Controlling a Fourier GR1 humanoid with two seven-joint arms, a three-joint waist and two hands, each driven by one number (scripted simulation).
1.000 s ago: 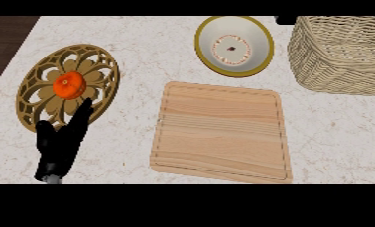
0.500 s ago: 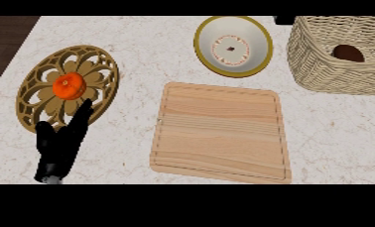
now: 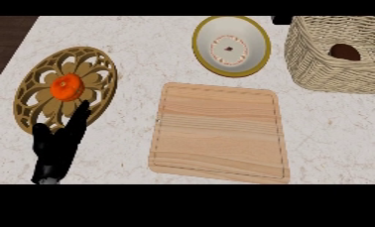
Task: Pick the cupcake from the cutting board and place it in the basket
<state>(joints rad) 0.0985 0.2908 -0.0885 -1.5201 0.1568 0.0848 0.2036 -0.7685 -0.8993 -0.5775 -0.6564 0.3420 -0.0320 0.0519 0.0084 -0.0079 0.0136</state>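
Observation:
The wooden cutting board [image 3: 218,132] lies bare in the middle of the counter. A dark brown cupcake [image 3: 344,52] sits inside the wicker basket [image 3: 319,67] at the upper right, only its top showing over the rim. My left hand [image 3: 60,146] rests open at the lower left, fingers straight and pointing up toward the gold trivet. The right hand is nowhere in the picture.
A gold openwork trivet [image 3: 36,92] at the left carries an orange fruit [image 3: 67,86]. A white plate with a gold rim [image 3: 202,47] stands behind the board. A dark strip [image 3: 11,32] borders the counter's left edge.
The view has shifted slightly, bringing more of the basket into sight; the cupcake inside it now shows. The left hand has not moved.

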